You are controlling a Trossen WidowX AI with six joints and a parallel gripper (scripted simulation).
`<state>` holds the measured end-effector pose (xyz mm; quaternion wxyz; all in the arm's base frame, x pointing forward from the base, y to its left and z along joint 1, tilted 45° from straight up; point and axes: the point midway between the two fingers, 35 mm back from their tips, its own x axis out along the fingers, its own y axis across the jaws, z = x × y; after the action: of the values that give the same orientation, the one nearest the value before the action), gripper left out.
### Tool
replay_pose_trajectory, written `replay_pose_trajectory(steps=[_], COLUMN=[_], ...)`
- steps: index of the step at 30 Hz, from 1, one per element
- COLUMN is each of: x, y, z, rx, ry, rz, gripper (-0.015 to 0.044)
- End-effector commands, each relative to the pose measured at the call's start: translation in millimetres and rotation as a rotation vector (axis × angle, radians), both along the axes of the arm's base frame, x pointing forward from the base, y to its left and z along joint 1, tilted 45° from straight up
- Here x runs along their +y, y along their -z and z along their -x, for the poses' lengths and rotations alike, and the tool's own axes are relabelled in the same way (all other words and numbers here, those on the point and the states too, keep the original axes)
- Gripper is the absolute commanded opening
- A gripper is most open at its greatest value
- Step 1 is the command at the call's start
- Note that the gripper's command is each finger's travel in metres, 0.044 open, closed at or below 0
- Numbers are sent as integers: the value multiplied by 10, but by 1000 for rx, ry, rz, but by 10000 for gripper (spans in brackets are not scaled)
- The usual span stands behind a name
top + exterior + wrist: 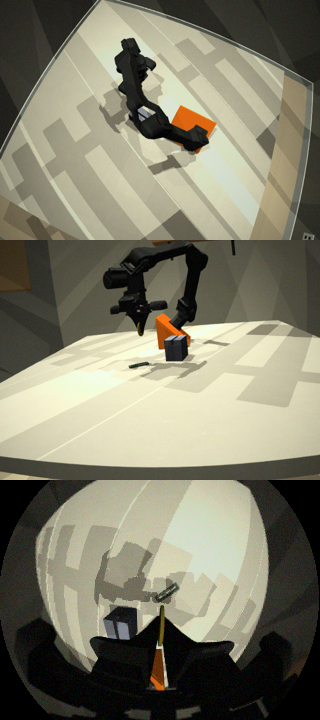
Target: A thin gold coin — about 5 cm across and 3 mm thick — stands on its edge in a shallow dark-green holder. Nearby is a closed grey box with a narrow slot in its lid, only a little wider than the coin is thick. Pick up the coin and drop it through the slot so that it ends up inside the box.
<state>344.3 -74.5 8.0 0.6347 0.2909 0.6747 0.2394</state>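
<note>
My gripper [141,329] [160,619] is shut on the gold coin [139,330] [162,617]. The coin is upright and nearly edge-on in the exterior view and in the wrist view, well above the table. The dark-green holder [138,365] [167,593] lies empty on the table, below the coin. The grey box [143,112] [176,351] [120,624] stands to the right of the gripper in the exterior view and to its left in the wrist view; the slot shows in its lid. In the top view the arm hides the coin, the holder and part of the box.
The orange base block [192,117] [160,334] carries the arm's foot and stands behind the grey box in the exterior view. The arm arches over the box in the top view. Striped shadows cross the pale table [90,206] [168,433].
</note>
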Motion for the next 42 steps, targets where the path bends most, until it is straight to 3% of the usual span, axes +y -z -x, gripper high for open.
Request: replay_pose_trajectory(steps=[1,42], x=[84,702], y=[-48,-639], z=[53,677], rx=[9,14], ry=[-1,-1], rz=[-7,-12], gripper=[0,0])
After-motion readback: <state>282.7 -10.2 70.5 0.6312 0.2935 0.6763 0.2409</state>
